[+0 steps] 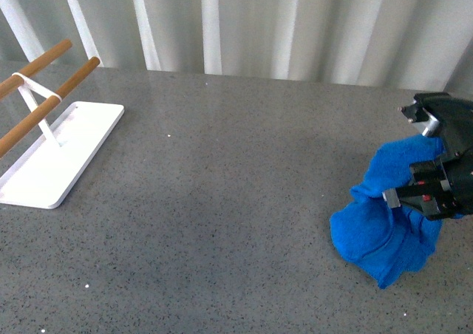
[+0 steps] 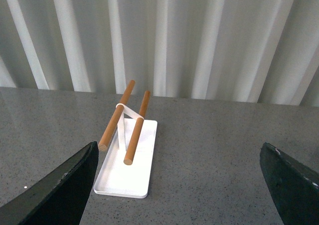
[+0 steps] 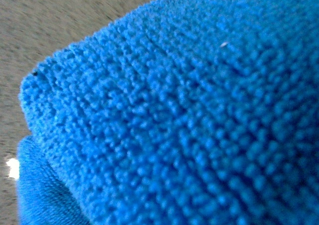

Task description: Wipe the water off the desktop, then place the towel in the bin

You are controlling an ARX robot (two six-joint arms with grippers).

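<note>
In the front view the grey speckled worktop fills most of the frame. The towel is bunched at the lower right, its upper part clamped in the right gripper, which comes in from the right edge, and its lower folds reach down to the worktop. A white rack with two wooden rods stands at the upper left, and a pale curtain hangs behind. In the left wrist view the left gripper stands wide and holds nothing: its dark fingers sit in the two lower corners, with the rack on the worktop between them. In the right wrist view blue pile fills nearly the whole frame, with blurred worktop at the upper left; the gripper itself does not show.
</note>
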